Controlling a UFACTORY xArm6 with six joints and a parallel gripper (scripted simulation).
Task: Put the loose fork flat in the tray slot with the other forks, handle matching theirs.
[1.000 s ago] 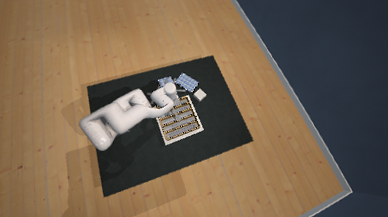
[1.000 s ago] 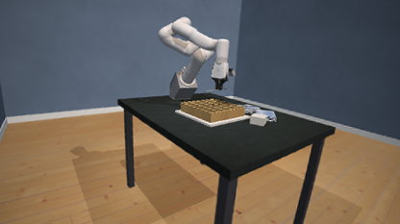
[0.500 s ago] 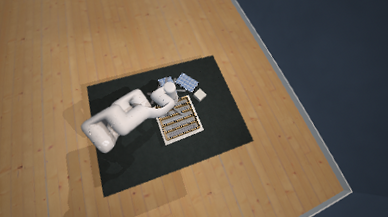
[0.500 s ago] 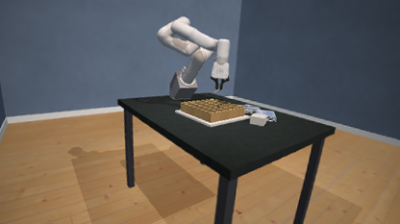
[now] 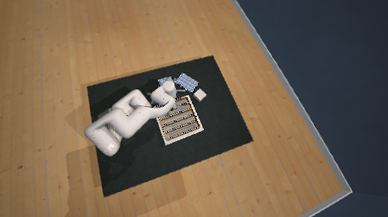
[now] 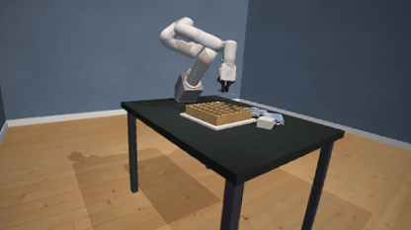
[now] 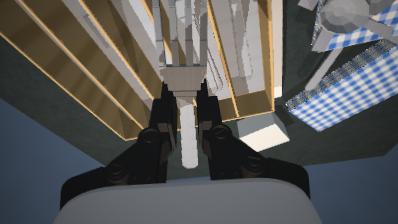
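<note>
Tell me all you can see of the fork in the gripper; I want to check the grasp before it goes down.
The fork is plain pale grey, metal by its look, with four straight tines and a flat handle. The gripper is shut on it: the black fingers clamp the handle just below the head, with the handle's end pointing back toward the wrist. It hangs above the wooden tray, tines over the slots, touching only the fingers.

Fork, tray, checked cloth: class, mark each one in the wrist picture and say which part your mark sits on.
Fork (image 7: 188, 132), wrist view, on its handle between the gripper's fingers.
Tray (image 7: 111, 111), wrist view, on a wooden slot divider.
Checked cloth (image 7: 345, 90), wrist view, on its blue and white surface.
</note>
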